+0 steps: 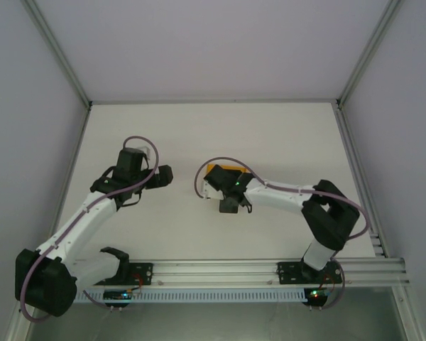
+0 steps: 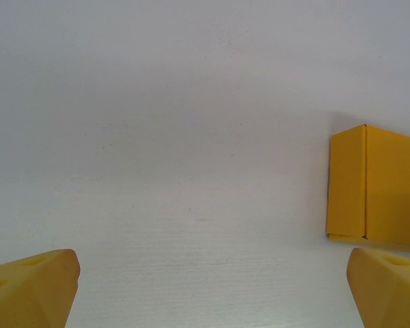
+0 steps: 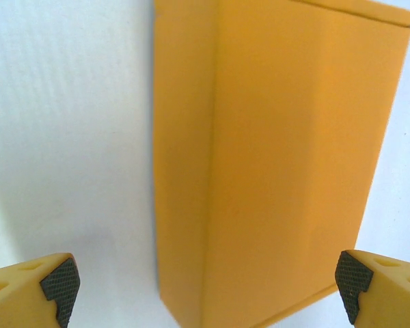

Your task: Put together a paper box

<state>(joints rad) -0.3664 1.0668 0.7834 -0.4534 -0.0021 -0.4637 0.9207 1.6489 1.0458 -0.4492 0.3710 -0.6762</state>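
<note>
- The paper box (image 3: 280, 157) lay on the white worktop (image 1: 270, 135) as a closed, flat rectangular carton of orange-yellow card, no longer a loose sheet. Its broad top face and one long side wall both showed in the right wrist view.
- From above, the paper box (image 1: 219, 170) sat near the middle of the worktop, mostly hidden under the right arm's wrist.
- The right pincer (image 3: 208, 280) hovered over the box with its fingers spread wide. The dark pads (image 3: 58, 280) stood out at either side, apart from the card and holding nothing.
- The left pincer (image 2: 212, 280) was likewise fully spread and empty, aimed at bare worktop. The paper box (image 2: 379, 195) lay off to its right, near but not touching.
- Judging by its shape, the folding looked essentially done: the walls stood square and the top lay flat, with a seam along the far end.
- Whether the end flaps and tabs were fully tucked could not be told from these views. At most, a check or a last press on the closing flap seemed to be left.
</note>
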